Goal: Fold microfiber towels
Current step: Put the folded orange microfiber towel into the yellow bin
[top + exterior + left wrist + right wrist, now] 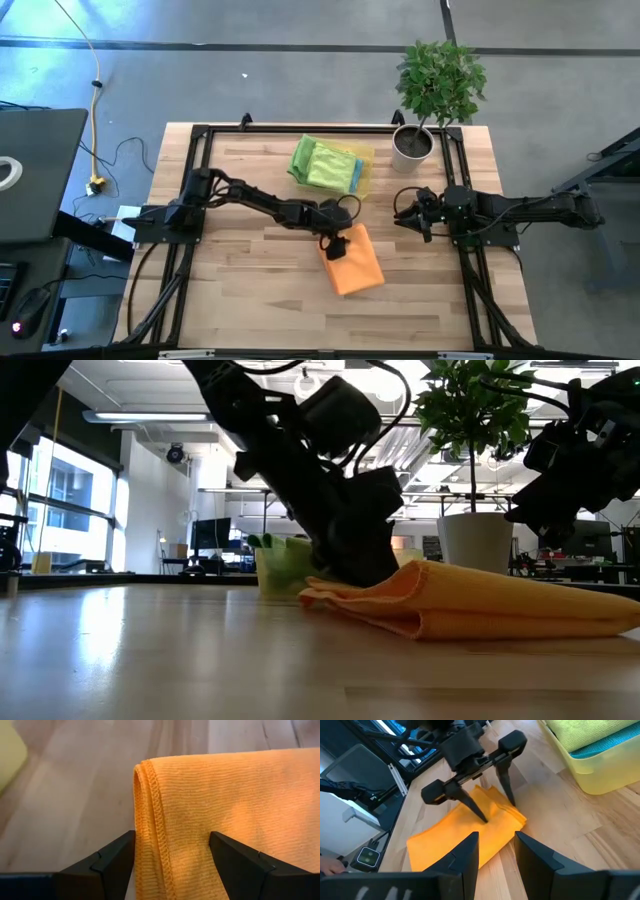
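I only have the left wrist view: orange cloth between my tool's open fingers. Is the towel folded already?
Observer: Yes. From above, the orange towel lies folded into a rectangle, with the left tool straddling its corner.
Operator: Where are the other towels?
Observer: The green towels and a teal one sit in the yellow tray behind it.
Operator: And the right arm?
Observer: The right tool waits mostly shut and empty near the potted plant.
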### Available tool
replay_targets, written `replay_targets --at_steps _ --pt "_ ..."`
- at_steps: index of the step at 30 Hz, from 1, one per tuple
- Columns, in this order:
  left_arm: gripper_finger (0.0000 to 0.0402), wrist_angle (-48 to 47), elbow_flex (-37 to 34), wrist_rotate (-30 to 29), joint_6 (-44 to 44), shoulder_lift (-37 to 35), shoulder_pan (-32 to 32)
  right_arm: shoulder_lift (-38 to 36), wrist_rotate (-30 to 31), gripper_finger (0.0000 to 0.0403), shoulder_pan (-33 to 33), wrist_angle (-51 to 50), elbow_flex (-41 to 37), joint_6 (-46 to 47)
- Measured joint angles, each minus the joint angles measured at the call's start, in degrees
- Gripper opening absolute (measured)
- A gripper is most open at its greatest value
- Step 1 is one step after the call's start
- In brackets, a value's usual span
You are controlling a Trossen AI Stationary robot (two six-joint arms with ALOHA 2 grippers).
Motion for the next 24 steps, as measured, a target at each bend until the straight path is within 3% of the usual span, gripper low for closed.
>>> replay_targets --at_steps 6,10,24 --pt "0.0244 -2.5 0.0 -1.7 -0.1 -0.1 -1.8 0.0 0.0 0.0116 0.0 0.0 0.0 0.0" --pt "0.022 -2.8 0.0 -1.8 -0.1 -0.1 -2.1 0.0 0.0 0.0116 0.0 0.0 0.0 0.0" --pt "0.0018 -2.9 1.1 0.0 -0.6 -0.2 -2.6 0.0 0.0 0.0116 0.0 0.0 0.0 0.0"
